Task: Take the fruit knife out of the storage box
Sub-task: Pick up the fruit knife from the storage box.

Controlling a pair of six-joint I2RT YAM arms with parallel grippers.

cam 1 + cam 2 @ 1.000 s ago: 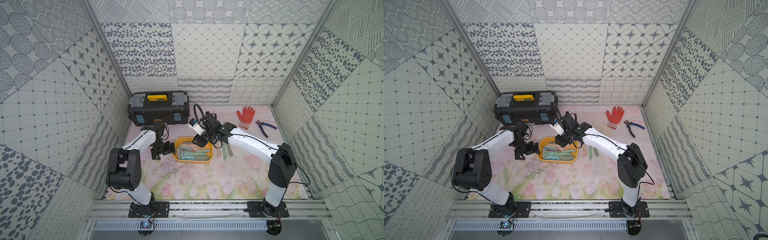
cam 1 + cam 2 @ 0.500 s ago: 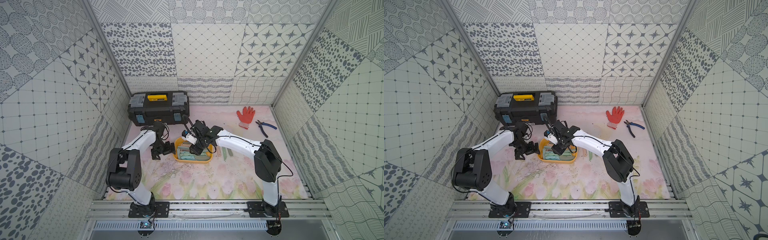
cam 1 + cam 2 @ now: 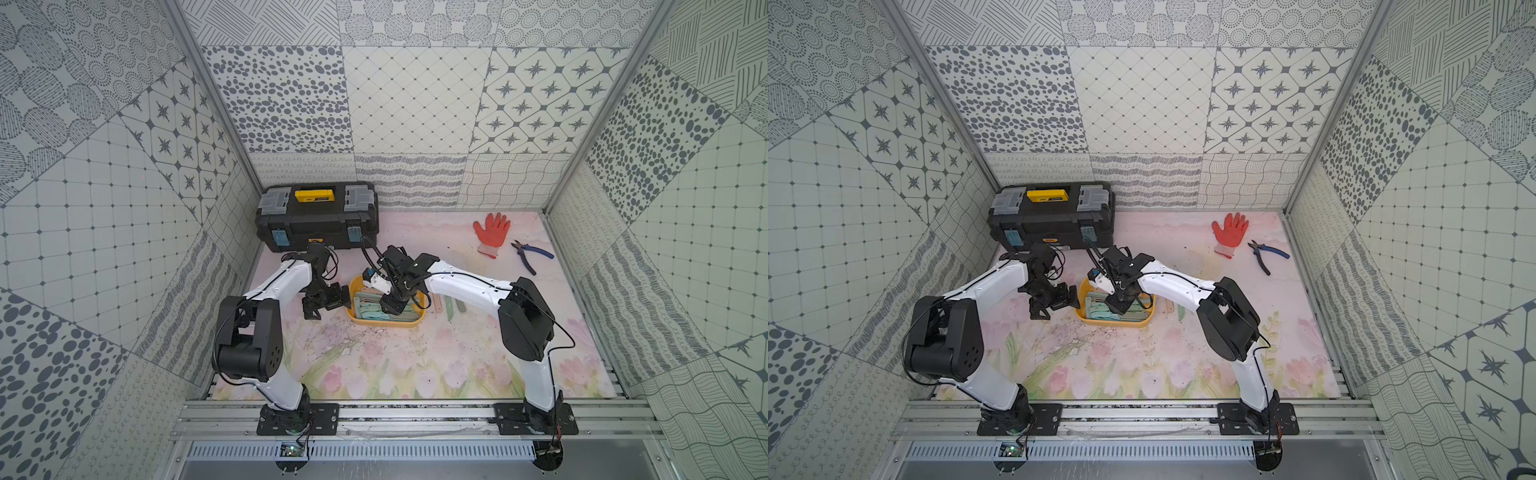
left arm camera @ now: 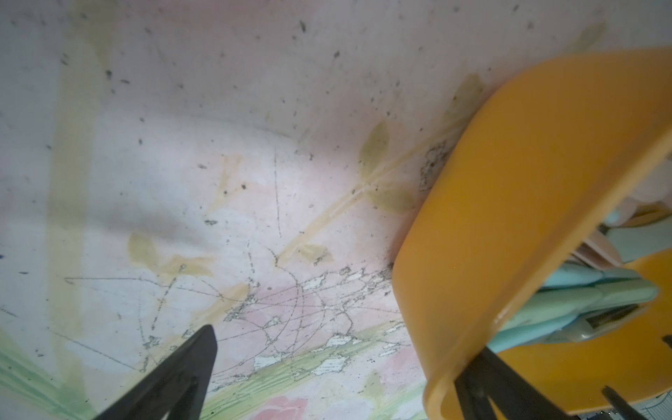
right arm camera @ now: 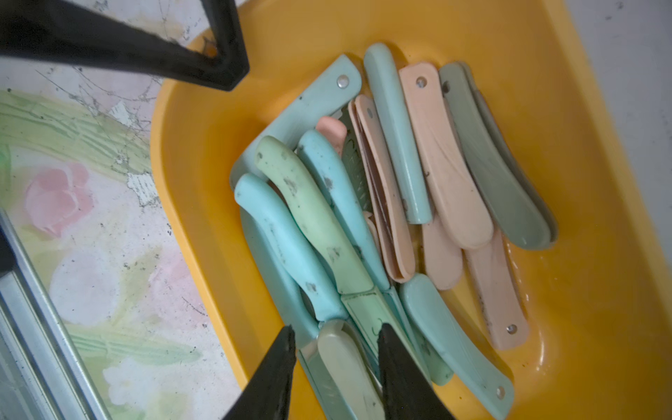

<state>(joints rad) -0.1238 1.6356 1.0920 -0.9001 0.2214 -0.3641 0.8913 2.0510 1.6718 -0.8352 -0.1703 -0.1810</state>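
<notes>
- Grey-and-white patterned walls closed in a flowered mat (image 3: 374, 374), scuffed near its middle. A black toolbox (image 3: 316, 224) sat at the back, left of centre in both top views.
- The yellow tub (image 3: 386, 325) lay just below the centre of the frame, holding a heap of pastel folding knives (image 5: 429, 163).
- A second before, the right gripper (image 3: 392, 307) had hung by the tub's upper right corner. It had since shifted slightly left and come down over the tub's middle.
- In the right wrist view its fingers stood narrowly apart on either side of a pale knife (image 5: 345, 363) at the bottom centre of the frame. Whether they already pinched it could not be told.
- The left gripper (image 3: 328, 301) had not moved. Its fingers were spread wide at the tub's left end, holding nothing, one finger over the mat and the other at the rim.
- The reach looked finished and the grasp was the step in hand. The pale knife was still inside the tub, so the lift out remained.
- A few loose knives (image 3: 449, 309) lay on the mat just right of the tub.
</notes>
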